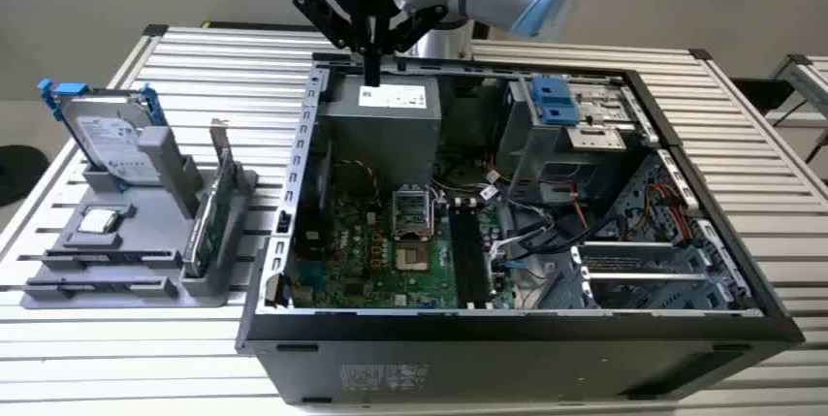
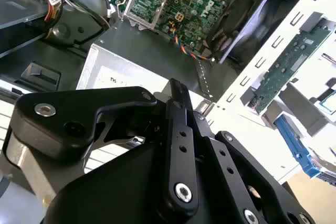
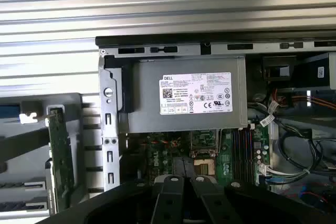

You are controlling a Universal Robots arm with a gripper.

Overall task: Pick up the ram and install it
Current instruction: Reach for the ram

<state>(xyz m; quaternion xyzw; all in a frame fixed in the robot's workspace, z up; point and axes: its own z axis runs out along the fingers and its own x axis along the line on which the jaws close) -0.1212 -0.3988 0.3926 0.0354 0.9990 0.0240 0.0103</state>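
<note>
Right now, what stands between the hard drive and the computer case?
In the exterior view, a green circuit card, upright in the gray rack, between the hard drive and the case.

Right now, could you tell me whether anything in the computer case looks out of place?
Nothing looks spilled or damaged. The CPU socket on the motherboard appears open and empty, with no cooler over it.

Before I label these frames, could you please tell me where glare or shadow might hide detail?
Exterior view: even room light, table bright, motherboard shaded by the case walls. First wrist view: the table washes out pale, while the power supply is evenly lit. Second wrist view: the black tool is a dark mass, its surfaces hard to tell apart.
</note>
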